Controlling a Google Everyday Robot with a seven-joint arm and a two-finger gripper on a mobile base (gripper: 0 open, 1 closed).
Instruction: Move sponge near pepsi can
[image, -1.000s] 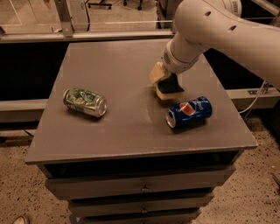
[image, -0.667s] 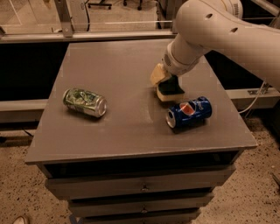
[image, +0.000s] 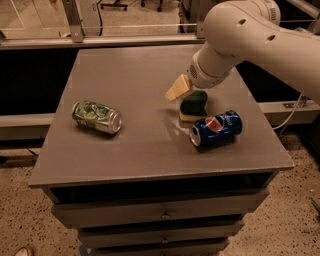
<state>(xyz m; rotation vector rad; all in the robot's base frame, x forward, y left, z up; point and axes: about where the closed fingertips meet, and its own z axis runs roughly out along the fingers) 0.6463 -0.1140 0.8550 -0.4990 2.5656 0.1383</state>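
Note:
The sponge (image: 193, 105), dark green on top with a pale yellow base, is on the grey table (image: 145, 150) right of centre. The blue pepsi can (image: 216, 128) lies on its side just in front of and to the right of the sponge, almost touching it. My gripper (image: 185, 95) hangs from the white arm (image: 240, 40) directly over the sponge's back left edge, in contact with or just above it. The far side of the gripper is hidden by the arm.
A green and silver patterned can (image: 97, 117) lies on its side at the table's left. The table's front edge and drawers (image: 160, 212) are below. A metal rail (image: 100, 40) runs behind the table.
The gripper and sponge have shifted slightly toward the front, a little closer to the pepsi can. Both cans have stayed put.

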